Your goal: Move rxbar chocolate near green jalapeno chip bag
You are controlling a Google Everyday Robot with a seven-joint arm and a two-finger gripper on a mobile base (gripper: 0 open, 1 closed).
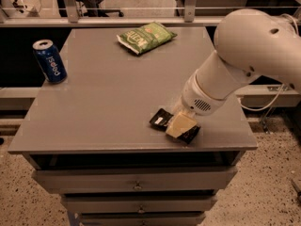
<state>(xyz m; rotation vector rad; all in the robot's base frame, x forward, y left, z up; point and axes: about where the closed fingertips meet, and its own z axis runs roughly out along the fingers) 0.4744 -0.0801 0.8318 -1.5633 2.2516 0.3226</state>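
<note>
The rxbar chocolate [161,119] is a small flat black bar lying near the table's front right edge. My gripper [181,125] hangs from the big white arm [244,55] and sits right over the bar's right half, hiding its middle. A black end of the bar shows on each side of it. The green jalapeno chip bag [146,36] lies at the back middle of the table, far from the bar.
A blue Pepsi can [50,61] stands upright at the table's left edge. The grey table top [108,93] sits above drawers [136,186]. A rail and chair legs run behind the table. The floor is speckled.
</note>
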